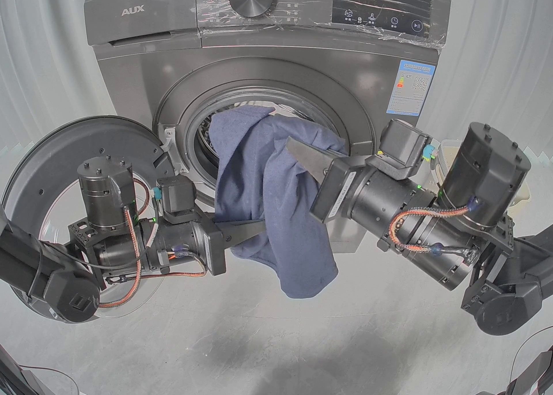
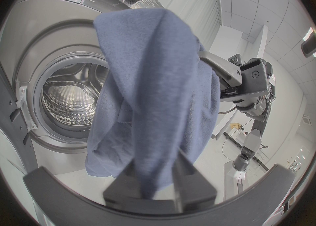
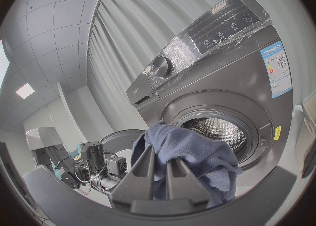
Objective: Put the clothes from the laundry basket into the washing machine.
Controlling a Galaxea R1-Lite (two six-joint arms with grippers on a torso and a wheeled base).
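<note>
A dark blue fabric garment (image 1: 259, 183) hangs before the grey front-loading washing machine (image 1: 173, 68), its top at the open drum mouth, with 2 grippers on it. The left gripper (image 1: 258, 229) is closing on its lower part, the right gripper (image 1: 294, 148) is clamped on its upper fold. The round door (image 1: 52, 166) stands open on the left.

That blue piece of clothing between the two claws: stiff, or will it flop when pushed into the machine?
Probably very floppy: the dark blue cloth garment drapes in folds and hangs below the left claw and right claw. Likely light, since one small pinch carries it. Its loose tail may catch on the door rim of the grey washing machine.
</note>
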